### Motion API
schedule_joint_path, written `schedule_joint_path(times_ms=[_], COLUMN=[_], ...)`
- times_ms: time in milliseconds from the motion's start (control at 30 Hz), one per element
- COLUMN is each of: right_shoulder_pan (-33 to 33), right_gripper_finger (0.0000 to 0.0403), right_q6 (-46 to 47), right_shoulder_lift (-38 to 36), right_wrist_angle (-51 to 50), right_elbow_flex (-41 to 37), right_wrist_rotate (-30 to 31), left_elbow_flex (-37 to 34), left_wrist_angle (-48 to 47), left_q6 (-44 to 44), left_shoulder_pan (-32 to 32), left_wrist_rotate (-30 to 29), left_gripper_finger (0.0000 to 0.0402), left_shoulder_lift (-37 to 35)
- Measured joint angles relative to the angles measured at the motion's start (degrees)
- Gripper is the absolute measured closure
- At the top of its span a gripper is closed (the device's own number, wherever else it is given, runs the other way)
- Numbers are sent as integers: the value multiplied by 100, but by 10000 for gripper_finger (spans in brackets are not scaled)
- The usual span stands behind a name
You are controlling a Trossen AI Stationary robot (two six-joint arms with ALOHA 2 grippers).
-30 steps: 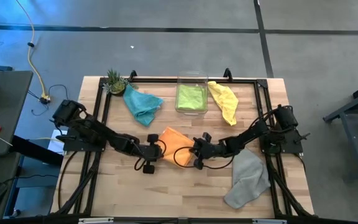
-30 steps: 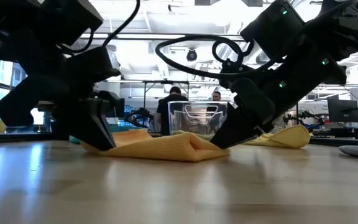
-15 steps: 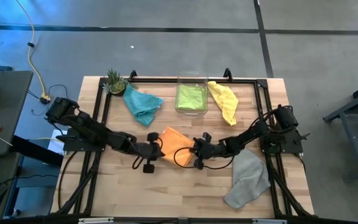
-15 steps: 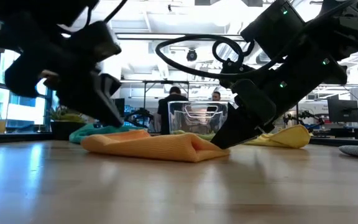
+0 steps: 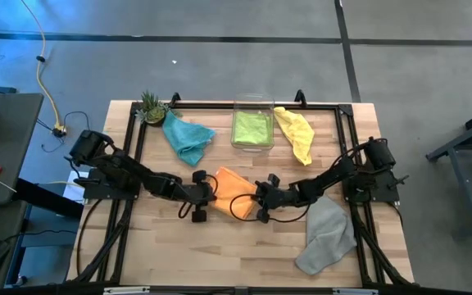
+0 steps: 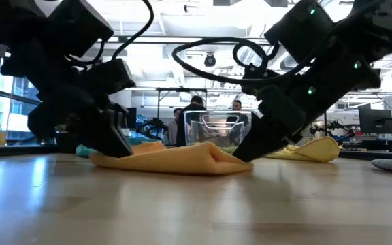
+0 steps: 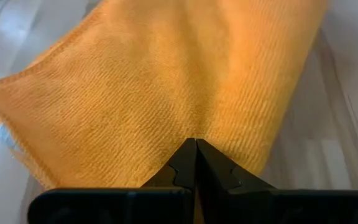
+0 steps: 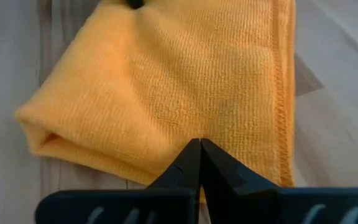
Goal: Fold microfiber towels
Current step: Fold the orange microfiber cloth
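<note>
The orange towel [image 5: 232,186] lies folded in several layers in the middle of the table; it also shows in the low view [image 6: 175,160]. My left gripper [image 5: 206,194] is shut at its left edge. My right gripper [image 5: 258,197] is shut at its right edge. The teal towel [image 5: 188,138] and the yellow towel [image 5: 296,133] lie crumpled on the table at the back. The lime green towel [image 5: 252,126] lies in the clear bin. The grey towel [image 5: 326,234] lies crumpled at the front right. My left gripper rests its shut fingertips [image 7: 191,155] on the towel's top face [image 7: 185,118] near its left edge, slanting down from the table's left. The towel lies flat on the table under them. My right gripper rests its shut fingertips [image 8: 197,155] on the towel's top layer [image 8: 191,118] near the right edge, slanting down from the table's right. The towel lies flat, its hemmed edge [image 8: 283,93] to one side.
A clear plastic bin [image 5: 252,111] stands at the back middle, and a small potted plant [image 5: 152,106] at the back left. A black frame rail [image 5: 220,105] runs round the table top. Bare wood lies at the front left.
My left gripper rose clear of the towel's left edge, then came back down onto it, a little farther toward the table's right, staying shut. The towel has stayed folded in place.
</note>
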Motion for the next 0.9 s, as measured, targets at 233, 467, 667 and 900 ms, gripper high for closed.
schedule_joint_path(times_ms=[233, 467, 667, 900], right_shoulder_pan=[14, 210, 402, 492], right_gripper_finger=[398, 398, 398, 398], right_q6=[46, 2, 1, -131], right_shoulder_lift=[-583, -548, -250, 232], right_wrist_angle=[-228, 509, 962, 966], right_elbow_flex=[-3, 4, 13, 427], right_wrist_rotate=[86, 40, 82, 80], left_elbow_flex=[-224, -227, -227, -227], left_wrist_angle=[381, 473, 501, 527], left_q6=[-263, -259, -259, -259], left_shoulder_pan=[27, 38, 64, 64], left_wrist_rotate=[-2, 0, 2, 1], left_gripper_finger=[401, 401, 401, 401], left_shoulder_lift=[18, 20, 20, 20])
